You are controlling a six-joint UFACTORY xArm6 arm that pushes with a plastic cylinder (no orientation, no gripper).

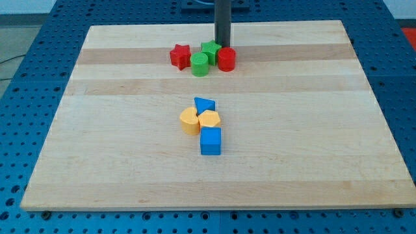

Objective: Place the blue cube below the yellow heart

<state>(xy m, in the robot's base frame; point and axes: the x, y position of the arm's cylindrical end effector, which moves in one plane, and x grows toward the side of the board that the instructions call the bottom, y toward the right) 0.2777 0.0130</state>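
Blue cube (210,141) sits touching the yellow heart (209,119) from the view's bottom.
My tip (222,45) stands well apart, beside the red cylinder (226,59); I carry no jaws, only a rod.

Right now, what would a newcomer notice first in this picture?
Mid-board, a tight cluster: blue cube just below the yellow heart, with a yellow block and blue triangle. Near the view's top, my tip stands among red and green blocks, behind the red cylinder.

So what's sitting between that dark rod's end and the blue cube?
In the camera view, between my tip and the blue cube lie bare board, then the blue triangle and yellow hexagon.
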